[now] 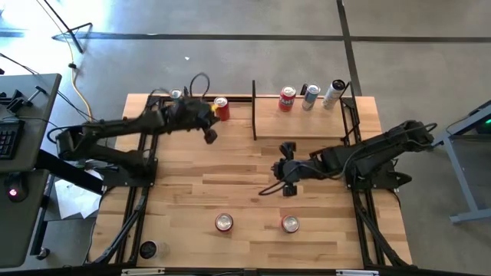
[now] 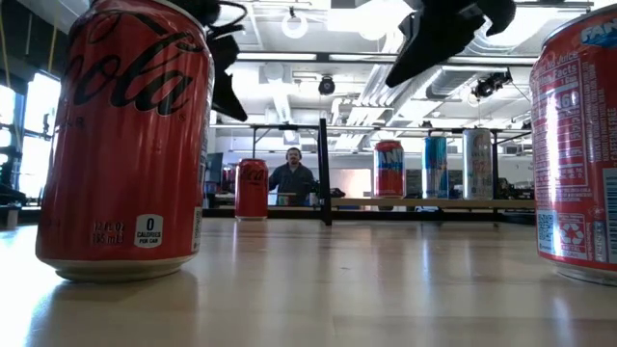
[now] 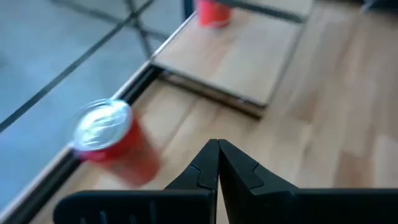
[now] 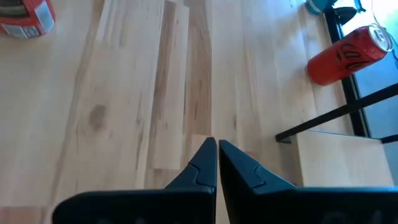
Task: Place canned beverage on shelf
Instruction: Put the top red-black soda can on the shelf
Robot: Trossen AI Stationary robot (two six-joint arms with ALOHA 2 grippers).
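Observation:
The shelf (image 1: 303, 123) is a light-wood ledge at the table's far right, with a black divider (image 1: 254, 111) at its left end. Three cans stand on it: red (image 1: 287, 98), blue-silver (image 1: 310, 96) and a tall pale one (image 1: 334, 93). A red cola can (image 1: 221, 108) stands upright on the table just left of the divider; it also shows in the left wrist view (image 3: 109, 140) and the right wrist view (image 4: 345, 55). My left gripper (image 1: 209, 134) is shut and empty, just near of that can. My right gripper (image 1: 280, 170) is shut and empty over the table's middle, near of the shelf.
Two more red cans stand near the table's near edge (image 1: 223, 222) (image 1: 290, 223) and fill the low view's sides (image 2: 125, 145) (image 2: 578, 145). A person (image 2: 292, 178) shows in the room beyond the table. Bare wood lies between the grippers and the near cans.

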